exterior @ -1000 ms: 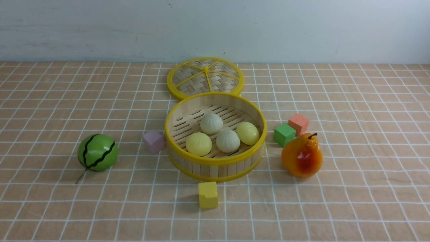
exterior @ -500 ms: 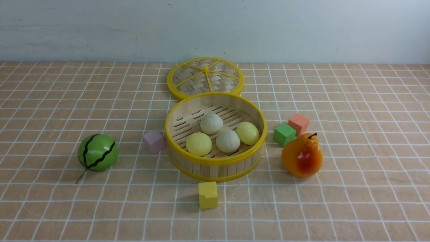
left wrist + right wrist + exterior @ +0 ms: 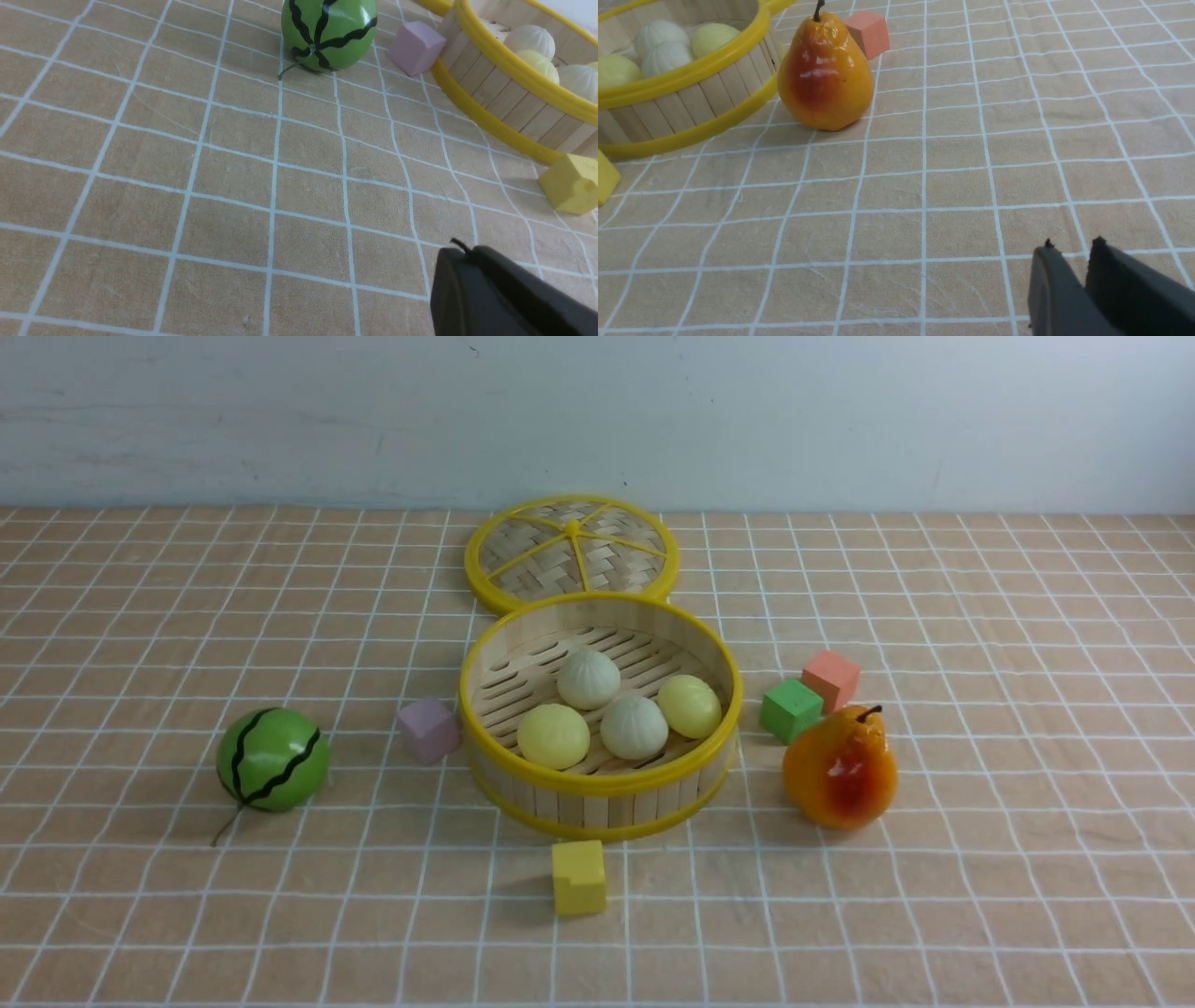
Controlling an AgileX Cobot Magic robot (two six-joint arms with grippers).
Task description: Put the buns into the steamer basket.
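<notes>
The steamer basket (image 3: 599, 782) stands mid-table with yellow rims and a slat wall. Inside it lie the buns: two pale yellow ones (image 3: 554, 735) (image 3: 689, 706) and two off-white ones (image 3: 588, 679) (image 3: 634, 727). Neither arm shows in the front view. In the left wrist view my left gripper (image 3: 460, 249) hangs over bare cloth, its fingers pressed together and empty, well short of the basket (image 3: 502, 70). In the right wrist view my right gripper (image 3: 1073, 249) is over bare cloth with a narrow gap between its fingers and nothing in it, far from the basket (image 3: 686, 74).
The flat woven lid (image 3: 571, 553) lies behind the basket. A green watermelon ball (image 3: 272, 759) sits to the left and a pink block (image 3: 428, 729) touches the basket's left side. A yellow block (image 3: 578, 877) lies in front; an orange pear (image 3: 840, 767), green block (image 3: 790, 709) and orange block (image 3: 830, 679) are on the right.
</notes>
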